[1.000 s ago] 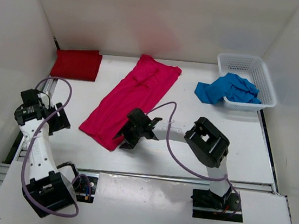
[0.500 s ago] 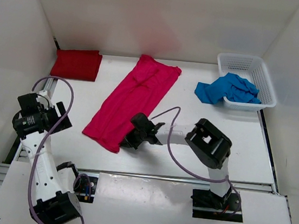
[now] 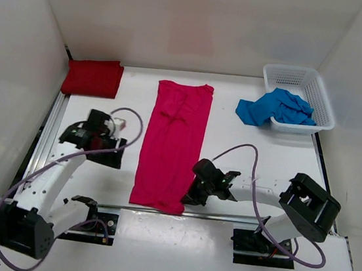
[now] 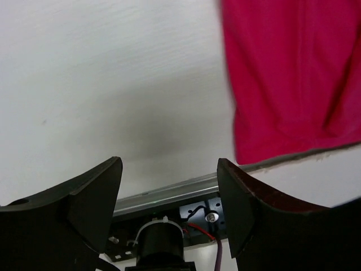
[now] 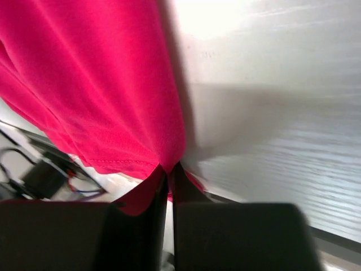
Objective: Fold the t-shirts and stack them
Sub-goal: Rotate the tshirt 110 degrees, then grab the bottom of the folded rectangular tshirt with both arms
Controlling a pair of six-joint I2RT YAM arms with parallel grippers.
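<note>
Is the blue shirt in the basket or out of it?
Half in, half out: the blue shirt lies crumpled over the basket's left rim, part inside, part spilling onto the table.

Two arms of white tubular links and boxy black joint housings, left arm [image 3: 50, 179] and right arm [image 3: 262, 197] alike. Over each, a loose mauve-grey loop: left cable [image 3: 131, 111], right cable [image 3: 249, 146]. At the near edge, black blocks sunk in cut-outs: left base [image 3: 94, 221], right base [image 3: 261, 243]. Under the left wrist, broad curved matte-black jaws, a silver screw [image 4: 212, 216], thin red and black wires [image 4: 194, 227], perhaps a round black motor cap [image 4: 161, 237], half blurred. On the right wrist, slim flat-faced black jaws.
</note>
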